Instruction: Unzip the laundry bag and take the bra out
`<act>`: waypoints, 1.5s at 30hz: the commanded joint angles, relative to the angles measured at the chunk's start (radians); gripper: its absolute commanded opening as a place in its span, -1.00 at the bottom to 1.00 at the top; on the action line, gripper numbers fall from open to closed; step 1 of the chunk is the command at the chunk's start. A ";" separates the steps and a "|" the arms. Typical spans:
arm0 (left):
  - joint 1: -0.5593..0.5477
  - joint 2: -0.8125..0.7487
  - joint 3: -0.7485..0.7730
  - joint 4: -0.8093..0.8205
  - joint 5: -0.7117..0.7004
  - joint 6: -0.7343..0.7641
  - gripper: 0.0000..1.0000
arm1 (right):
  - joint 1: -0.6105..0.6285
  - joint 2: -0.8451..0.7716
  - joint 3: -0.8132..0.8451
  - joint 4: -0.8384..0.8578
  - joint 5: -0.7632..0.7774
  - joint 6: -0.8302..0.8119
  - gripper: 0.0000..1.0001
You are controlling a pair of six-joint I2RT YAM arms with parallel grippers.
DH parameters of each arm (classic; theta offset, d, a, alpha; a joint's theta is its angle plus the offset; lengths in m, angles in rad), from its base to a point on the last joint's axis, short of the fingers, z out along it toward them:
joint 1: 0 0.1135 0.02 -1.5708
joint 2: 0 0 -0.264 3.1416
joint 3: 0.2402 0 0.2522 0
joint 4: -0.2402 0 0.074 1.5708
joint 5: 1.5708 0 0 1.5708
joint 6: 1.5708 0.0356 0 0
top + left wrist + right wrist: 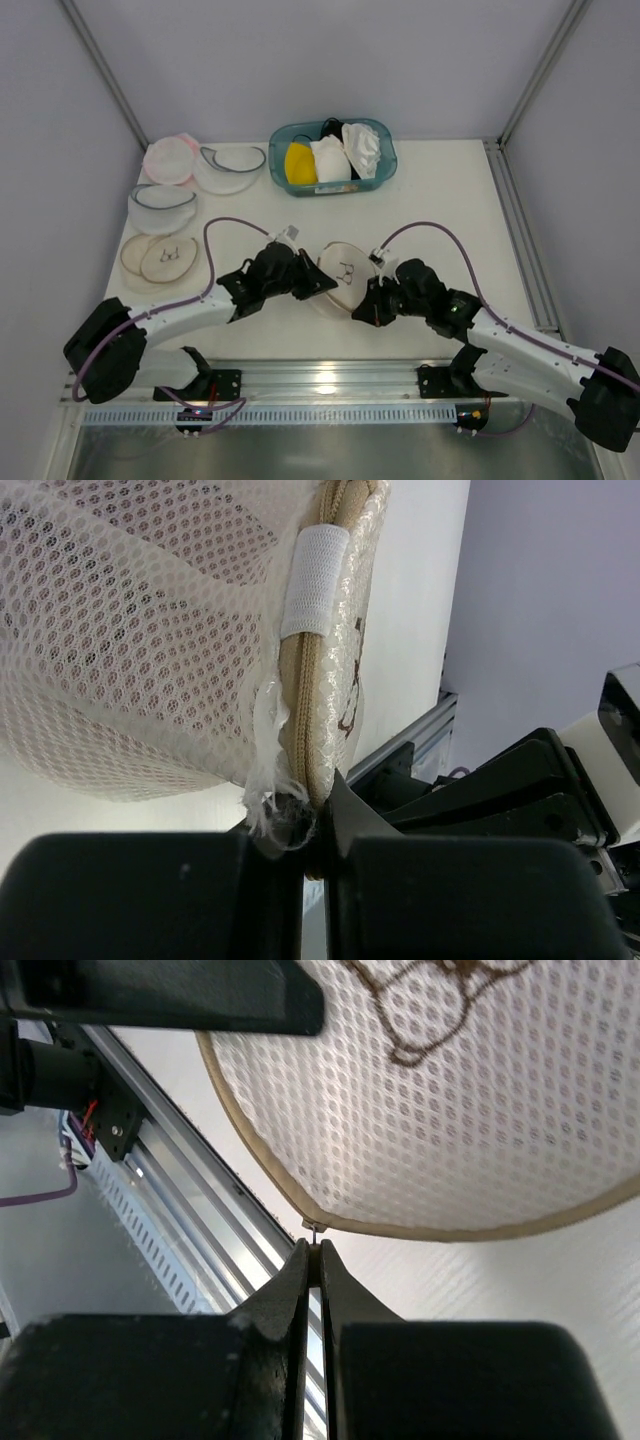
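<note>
The laundry bag (343, 272) is held up tilted over the table's middle, its round mesh face with the bra drawing turned up toward the top camera. My left gripper (322, 283) is shut on the bag's tan rim (318, 720), pinching the rim and a bit of frayed mesh between its fingers (315, 815). My right gripper (370, 298) holds the bag's lower edge from the other side. In the right wrist view it (316, 1250) is shut on the small metal zipper pull (314, 1227) under the tan rim (450, 1232). The bra is hidden.
A teal basket (333, 152) at the back holds a yellow bra and white ones. Several flat mesh rounds lie at the left: a pink one (168, 158), two white with dark rims (230, 165), and tan-rimmed ones (160, 258). An aluminium rail (320, 385) runs along the near edge.
</note>
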State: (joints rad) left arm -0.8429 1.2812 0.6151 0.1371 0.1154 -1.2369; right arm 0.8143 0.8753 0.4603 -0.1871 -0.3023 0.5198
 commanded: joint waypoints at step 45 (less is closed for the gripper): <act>0.111 -0.455 -0.097 -0.262 0.035 0.005 0.99 | 0.012 0.069 0.047 0.345 -0.230 0.025 -0.93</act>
State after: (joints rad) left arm -0.7048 0.7994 0.5690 -0.1024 0.1593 -1.1538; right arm 0.8108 0.8951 0.5114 -0.1158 -0.2878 0.5129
